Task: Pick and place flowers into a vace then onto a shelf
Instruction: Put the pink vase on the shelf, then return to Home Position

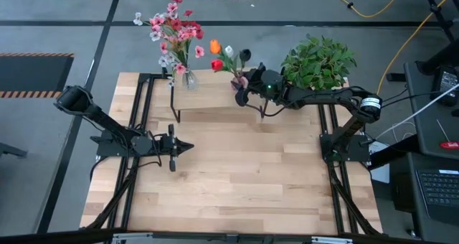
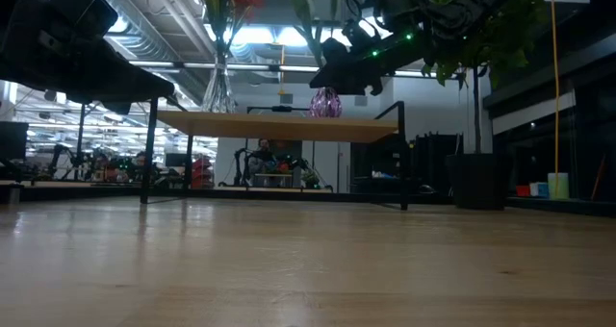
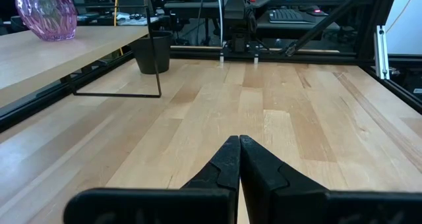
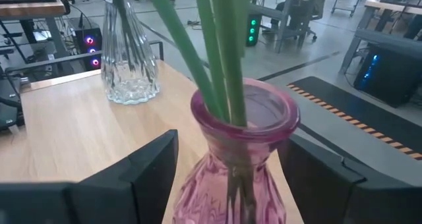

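On the shelf (image 1: 215, 104) at the table's far side, a pink glass vase (image 4: 231, 165) stands upright on its base. It holds flowers (image 1: 224, 57) with orange, red, white and dark blooms, whose green stems (image 4: 217, 53) rise from its mouth. My right gripper (image 1: 240, 86) is open, with one finger on each side of this vase. To its left on the shelf is a clear glass vase (image 1: 189, 79) with pink, red and white flowers (image 1: 172, 29). My left gripper (image 1: 188, 147) waits shut over the table's left middle, with nothing in it. My right gripper comes almost level from the table's right. Its fingers (image 4: 148, 174) stand close beside the pink vase's neck, below the rim. I cannot tell whether they touch the glass. The vase stands upright on the shelf (image 2: 279, 127).
A bushy green plant (image 1: 319, 61) in a black pot (image 3: 153, 53) stands at the far right, just behind my right arm. The shelf's thin black legs (image 3: 158, 66) reach down to the tabletop. Bare wooden tabletop (image 1: 244, 172) lies in front of the shelf.
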Robot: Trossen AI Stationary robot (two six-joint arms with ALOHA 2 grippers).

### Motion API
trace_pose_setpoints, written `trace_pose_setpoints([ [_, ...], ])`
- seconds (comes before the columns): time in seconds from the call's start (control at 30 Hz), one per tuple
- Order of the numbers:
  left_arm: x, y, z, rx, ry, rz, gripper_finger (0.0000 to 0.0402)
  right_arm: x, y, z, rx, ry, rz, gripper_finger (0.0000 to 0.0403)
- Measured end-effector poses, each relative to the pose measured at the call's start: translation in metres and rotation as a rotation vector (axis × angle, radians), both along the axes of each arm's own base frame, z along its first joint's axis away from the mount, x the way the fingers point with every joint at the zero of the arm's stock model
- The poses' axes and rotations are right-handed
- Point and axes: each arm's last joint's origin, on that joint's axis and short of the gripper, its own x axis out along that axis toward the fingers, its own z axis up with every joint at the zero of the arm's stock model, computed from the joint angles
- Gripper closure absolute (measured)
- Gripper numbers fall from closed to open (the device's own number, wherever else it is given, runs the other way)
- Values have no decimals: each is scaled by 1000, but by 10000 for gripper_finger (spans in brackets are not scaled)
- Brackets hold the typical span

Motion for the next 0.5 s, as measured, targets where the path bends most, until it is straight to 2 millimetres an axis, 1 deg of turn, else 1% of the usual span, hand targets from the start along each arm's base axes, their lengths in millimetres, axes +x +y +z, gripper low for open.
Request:
trace_pose_setpoints([
  [0.13, 0, 0, 0, 0, 0, 0, 396, -2, 0, 3, -4, -2, -1, 144],
  [0.33, 0, 0, 0, 1, 3, -4, 396, -9, 2, 13, -12, 23, -1, 144],
  [0.5, 0, 0, 0, 0, 3, -5, 396, -11, 3, 13, -3, 40, 14, 144],
])
